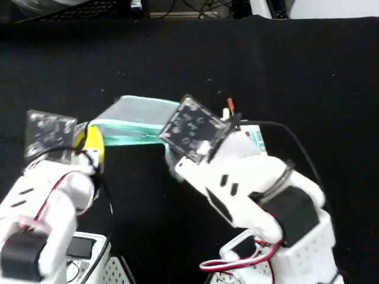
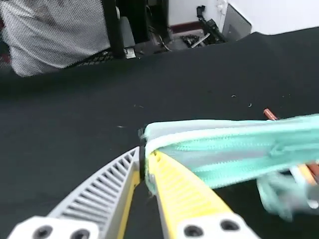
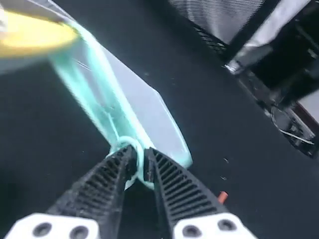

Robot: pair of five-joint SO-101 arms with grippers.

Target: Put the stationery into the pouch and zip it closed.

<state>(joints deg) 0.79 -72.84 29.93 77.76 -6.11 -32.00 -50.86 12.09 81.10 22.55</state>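
The translucent teal pouch [image 1: 139, 120] is held off the black table [image 1: 284, 71] between both arms. My left gripper [image 2: 144, 164], with one grey and one yellow finger, is shut on the pouch's [image 2: 224, 144] end corner. In the high view the left gripper [image 1: 92, 145] is at the pouch's left end. My right gripper [image 3: 139, 162], with black fingers, is shut on the teal zipper pull loop [image 3: 130, 145] at the pouch's [image 3: 142, 112] other end. The right gripper [image 1: 173, 158] is mostly hidden under its wrist board. An orange pen tip [image 2: 269, 114] pokes out behind the pouch.
An orange-tipped item [image 1: 230, 107] and a white and teal packet [image 1: 256, 137] lie just behind the right arm. The left gripper's yellow finger [image 3: 30, 35] shows in the right wrist view. Chairs and cables stand beyond the table's far edge [image 2: 164, 50].
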